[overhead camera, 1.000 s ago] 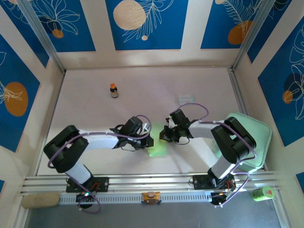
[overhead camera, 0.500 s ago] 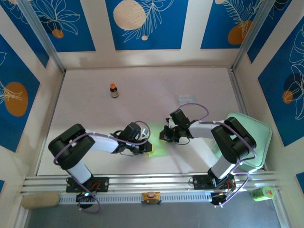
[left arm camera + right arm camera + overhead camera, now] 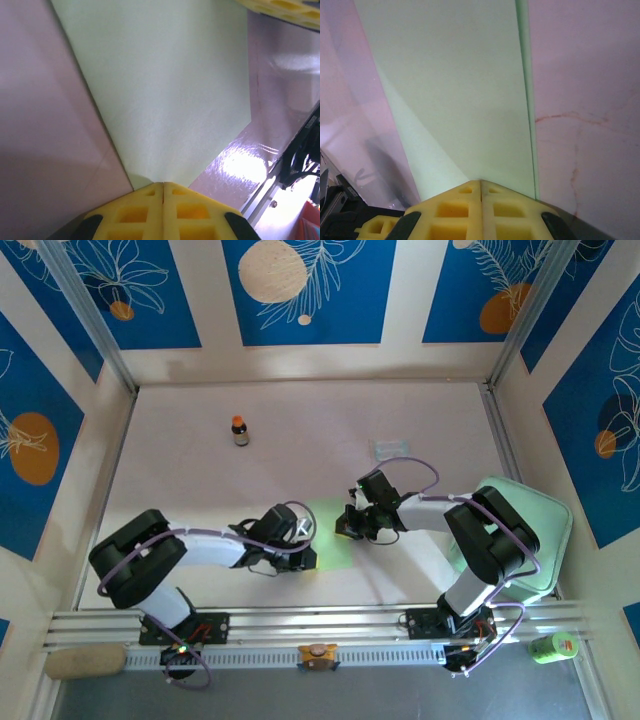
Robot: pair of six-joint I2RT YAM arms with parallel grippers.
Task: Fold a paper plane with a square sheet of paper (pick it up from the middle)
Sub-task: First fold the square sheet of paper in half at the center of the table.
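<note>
The paper (image 3: 330,546) lies on the table (image 3: 180,470) near its front edge, between the two grippers. The left gripper (image 3: 303,558) is at its left side and the right gripper (image 3: 345,530) at its far right side. In the left wrist view the yellow fingers (image 3: 145,212) are pressed together, their tips meeting the paper (image 3: 165,90); whether they pinch it I cannot tell. The right fingers (image 3: 505,215) are also pressed together at the paper (image 3: 465,85), which shows a diagonal crease and a second layer along one edge. A bottle (image 3: 239,430) stands well apart at the back left, a packet (image 3: 390,448) behind the right gripper, a tray (image 3: 548,530) at the right
</note>
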